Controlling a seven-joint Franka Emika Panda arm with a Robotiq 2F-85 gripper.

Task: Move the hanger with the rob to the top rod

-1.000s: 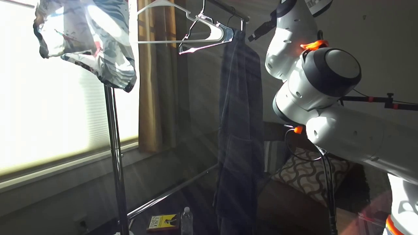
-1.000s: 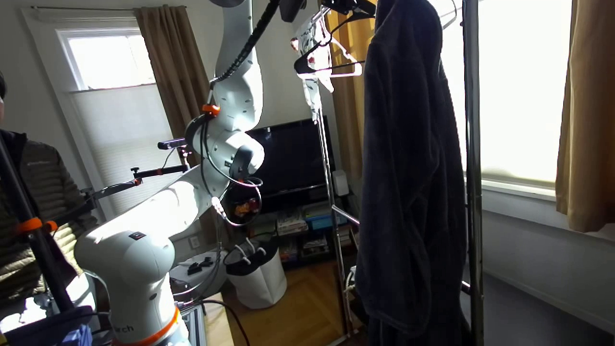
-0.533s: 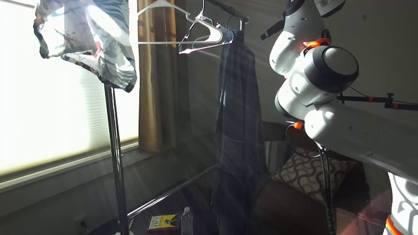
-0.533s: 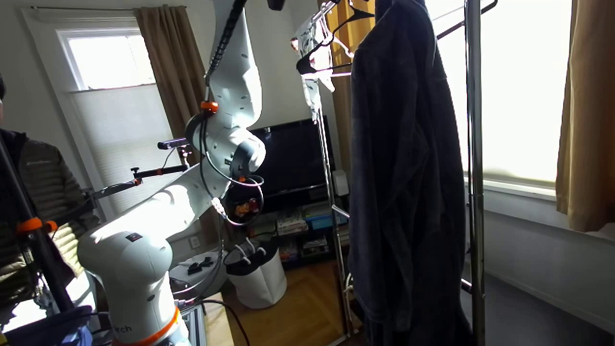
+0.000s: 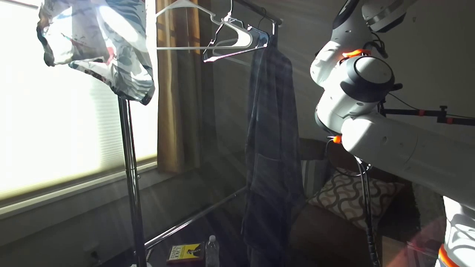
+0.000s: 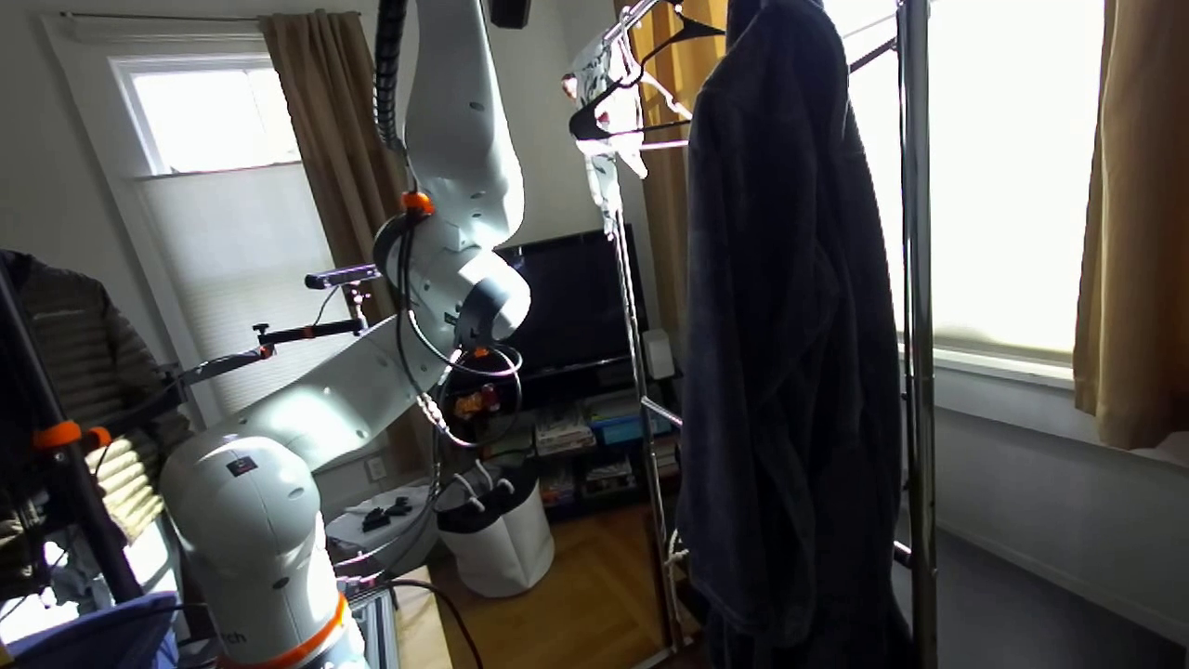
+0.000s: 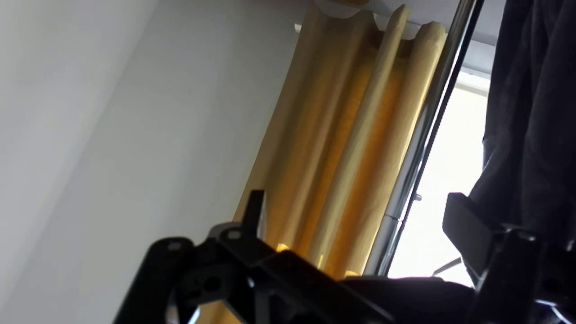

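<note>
The dark blue-grey robe (image 5: 274,129) hangs upright at the rack's end, also in an exterior view (image 6: 790,325) and at the right of the wrist view (image 7: 535,112). A thin dark hook (image 5: 264,12) shows at the upper rod (image 5: 256,9) above it; the rest of its hanger is mostly hidden by the robe. The rod also shows in an exterior view (image 6: 633,17). My gripper (image 7: 360,218) is wide open with nothing between its fingers. The robe is behind the right finger in the wrist view. In one exterior view the fingers are out of frame.
A white hanger (image 5: 243,38), a pink-edged hanger (image 5: 233,55) and a patterned garment (image 5: 122,55) hang along the rack. A black hanger (image 6: 590,125) hangs beside the robe. A chrome upright (image 6: 915,325) stands beside the robe. A tan curtain (image 7: 342,135) hangs behind the rack.
My gripper has pulled away from the top of the robe and the rack, and its fingers are out of one exterior view. The robe has swung slightly and stays hanging.
</note>
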